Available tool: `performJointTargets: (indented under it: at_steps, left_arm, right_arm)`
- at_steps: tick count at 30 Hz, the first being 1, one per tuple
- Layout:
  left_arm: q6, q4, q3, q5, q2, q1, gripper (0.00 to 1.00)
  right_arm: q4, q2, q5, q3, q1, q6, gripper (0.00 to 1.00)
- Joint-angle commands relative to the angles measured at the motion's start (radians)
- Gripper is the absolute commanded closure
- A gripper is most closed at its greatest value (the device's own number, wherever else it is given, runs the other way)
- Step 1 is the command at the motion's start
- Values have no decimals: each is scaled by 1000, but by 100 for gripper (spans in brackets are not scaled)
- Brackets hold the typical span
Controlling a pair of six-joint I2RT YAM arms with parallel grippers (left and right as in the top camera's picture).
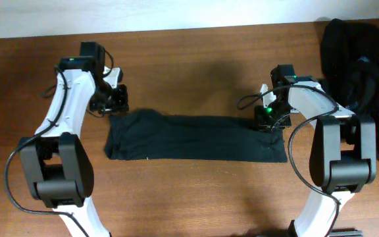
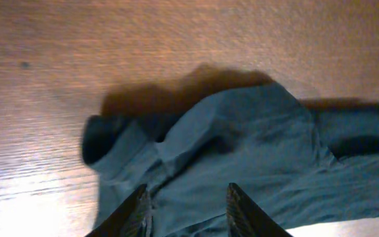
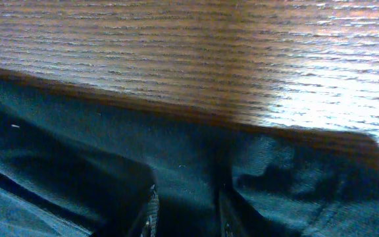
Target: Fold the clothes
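One of the clothes, a black garment [image 1: 196, 139], lies folded into a long flat strip across the middle of the table. My left gripper [image 1: 116, 99] hovers at the strip's far left corner. In the left wrist view the gripper [image 2: 189, 207] has its jaws apart above rumpled cloth [image 2: 255, 145], with nothing pinched between them. My right gripper [image 1: 268, 120] sits low over the strip's far right end. In the right wrist view its fingers [image 3: 151, 210] stand apart over dark fabric [image 3: 77, 158] near the cloth's edge.
A heap of more black clothes [image 1: 360, 59] fills the table's far right corner, close behind the right arm. Bare brown wood [image 1: 189, 197] runs in front of the strip, and the table's far edge [image 1: 176, 29] meets a pale wall.
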Motion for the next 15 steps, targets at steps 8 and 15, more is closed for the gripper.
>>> performJointTargets:
  at_steps: [8, 15]
  left_arm:
    - [-10, 157, -158, -29, 0, -16, 62]
    - [-10, 274, -231, -43, 0, -16, 62]
  right_arm:
    - [3, 2, 29, -23, 3, -6, 64]
    - [2, 2, 29, -23, 3, -6, 64]
